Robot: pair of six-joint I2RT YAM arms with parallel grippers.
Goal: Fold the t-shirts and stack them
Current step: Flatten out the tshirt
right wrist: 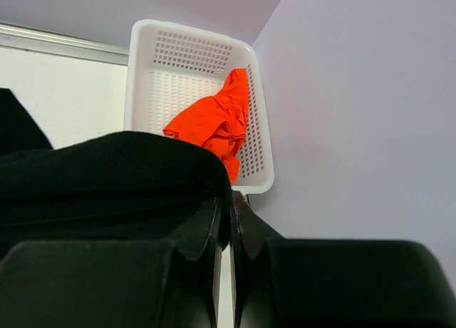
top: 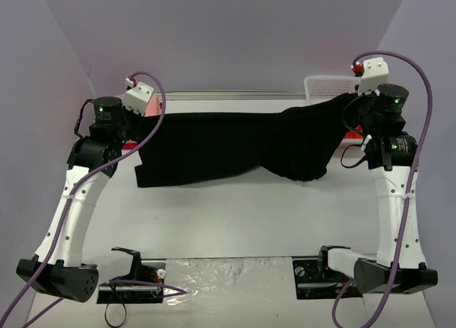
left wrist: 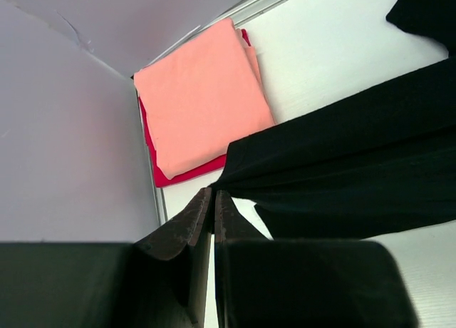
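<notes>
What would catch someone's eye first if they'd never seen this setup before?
The big black t-shirt hangs stretched across the far half of the table, pinched at one end by the left end effector and at the other by the right end effector. Next come the folded salmon-pink shirt lying on a red shirt in the far left corner, and the bright orange shirt crumpled in the white mesh basket at the far right.

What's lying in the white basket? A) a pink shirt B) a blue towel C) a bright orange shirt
C: the right wrist camera shows a crumpled bright orange shirt lying inside the white basket.
</notes>
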